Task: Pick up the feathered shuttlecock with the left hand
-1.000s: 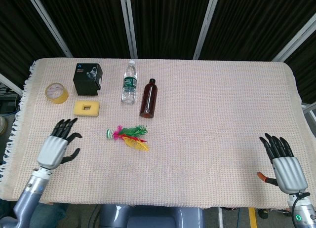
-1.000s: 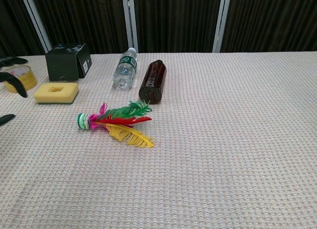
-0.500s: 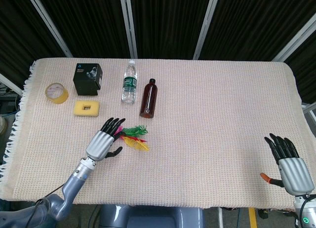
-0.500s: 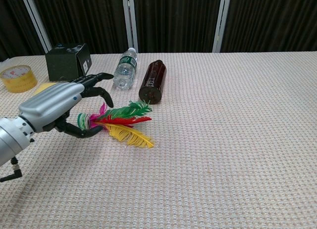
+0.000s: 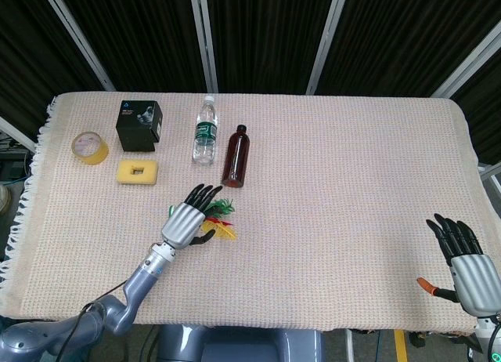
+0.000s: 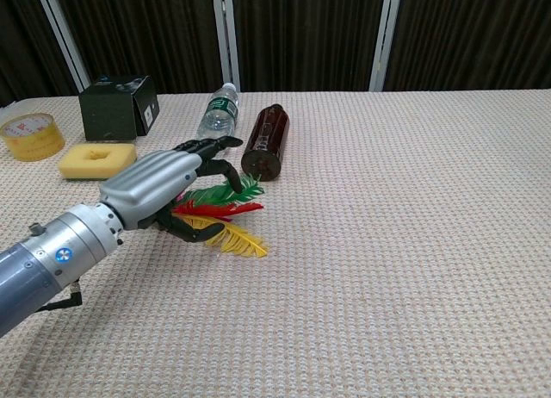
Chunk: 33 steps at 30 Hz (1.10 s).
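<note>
Two risks showed: the silver-and-black left hand (image 6: 165, 185) hovered spread over the red, green and yellow feathered shuttlecock (image 6: 225, 215) on the woven tablecloth (image 6: 396, 243), apparently gripping nothing; closing there could crush feathers or nudge the amber plastic bottle (image 6: 265, 141).

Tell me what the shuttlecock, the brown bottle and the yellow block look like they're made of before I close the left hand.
Shuttlecock: dyed feathers, green, red and yellow, with barbed, wispy edges; its base is hidden under the left hand. Brown bottle: probably amber plastic or glass, glossy and see-through dark. Yellow block: likely foam sponge, matte with a recessed centre.
</note>
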Tool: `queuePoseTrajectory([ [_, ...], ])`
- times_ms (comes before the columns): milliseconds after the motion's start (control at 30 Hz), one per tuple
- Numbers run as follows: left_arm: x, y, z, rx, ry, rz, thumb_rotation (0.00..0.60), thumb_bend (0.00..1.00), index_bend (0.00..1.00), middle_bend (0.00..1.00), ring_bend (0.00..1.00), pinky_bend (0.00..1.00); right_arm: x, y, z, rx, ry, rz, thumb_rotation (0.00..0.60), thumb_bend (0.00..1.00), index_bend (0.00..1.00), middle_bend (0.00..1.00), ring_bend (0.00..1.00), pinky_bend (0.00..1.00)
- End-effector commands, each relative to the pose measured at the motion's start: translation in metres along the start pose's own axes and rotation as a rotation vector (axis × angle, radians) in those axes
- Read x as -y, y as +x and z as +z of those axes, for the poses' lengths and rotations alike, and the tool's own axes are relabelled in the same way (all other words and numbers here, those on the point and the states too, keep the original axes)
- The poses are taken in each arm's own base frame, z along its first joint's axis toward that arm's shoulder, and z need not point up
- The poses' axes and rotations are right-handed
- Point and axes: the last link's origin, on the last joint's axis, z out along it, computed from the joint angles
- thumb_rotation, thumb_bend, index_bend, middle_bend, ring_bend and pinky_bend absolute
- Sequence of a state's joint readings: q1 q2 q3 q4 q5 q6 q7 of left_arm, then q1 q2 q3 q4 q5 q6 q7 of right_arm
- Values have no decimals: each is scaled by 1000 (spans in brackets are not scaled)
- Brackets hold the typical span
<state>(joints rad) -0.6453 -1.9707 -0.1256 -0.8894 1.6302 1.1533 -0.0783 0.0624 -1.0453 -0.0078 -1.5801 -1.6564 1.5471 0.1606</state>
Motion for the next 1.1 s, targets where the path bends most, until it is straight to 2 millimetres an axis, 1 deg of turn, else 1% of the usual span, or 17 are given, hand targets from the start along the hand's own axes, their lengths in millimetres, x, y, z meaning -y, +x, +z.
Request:
queuePoseTrajectory([
  [33, -12, -11, 18, 21, -11, -16, 600, 310, 350, 0, 0, 0, -1, 3, -2, -1, 1, 10, 600, 3, 0, 0, 0, 0],
  [100, -16, -17, 23, 29, -17, -13, 600, 310, 356, 0, 0, 0, -2, 3, -2, -3, 2, 12, 600, 3, 0, 0, 0, 0],
  [200, -19, -22, 30, 40, -25, -7, 600, 311, 394, 0, 0, 0, -2, 5, -2, -6, 3, 13, 600, 3, 0, 0, 0, 0],
  [300, -22, -24, 34, 24, -31, 1, 600, 345, 483, 0, 0, 0, -3, 5, -2, -7, -1, 12, 600, 3, 0, 0, 0, 0],
  [400, -23, -24, 33, -2, -40, 6, 600, 413, 598, 0, 0, 0, -5, 4, -2, -6, -7, 11, 600, 2, 0, 0, 0, 0],
  [433, -24, -23, 33, -15, -42, 8, 600, 441, 648, 0, 0, 0, -5, 5, -1, -7, -9, 11, 600, 3, 0, 0, 0, 0],
  [567, -23, -15, 27, -93, -54, 9, 600, 503, 801, 0, 0, 0, -6, 5, 0, -9, -16, 11, 600, 3, 0, 0, 0, 0],
  [600, -21, -12, 25, -113, -58, 5, 600, 516, 824, 0, 0, 0, -6, 5, 0, -11, -17, 11, 600, 3, 0, 0, 0, 0],
  [667, -16, -7, 19, -139, -59, 13, 600, 553, 875, 1, 0, 0, -6, 5, 0, -14, -19, 11, 600, 3, 0, 0, 0, 0],
  [767, -4, 0, 8, -163, -43, 34, 600, 571, 909, 14, 0, 0, -6, 6, -1, -24, -21, 14, 600, 3, 0, 0, 0, 0],
  [933, 20, 15, -13, -192, -4, 72, 600, 572, 939, 46, 0, 0, -6, 9, -1, -43, -25, 15, 600, 3, 0, 0, 0, 0],
  [1100, 41, 40, -38, -241, 25, 137, 600, 563, 950, 51, 0, 0, -7, 7, 0, -40, -35, 10, 600, 3, 0, 0, 0, 0],
])
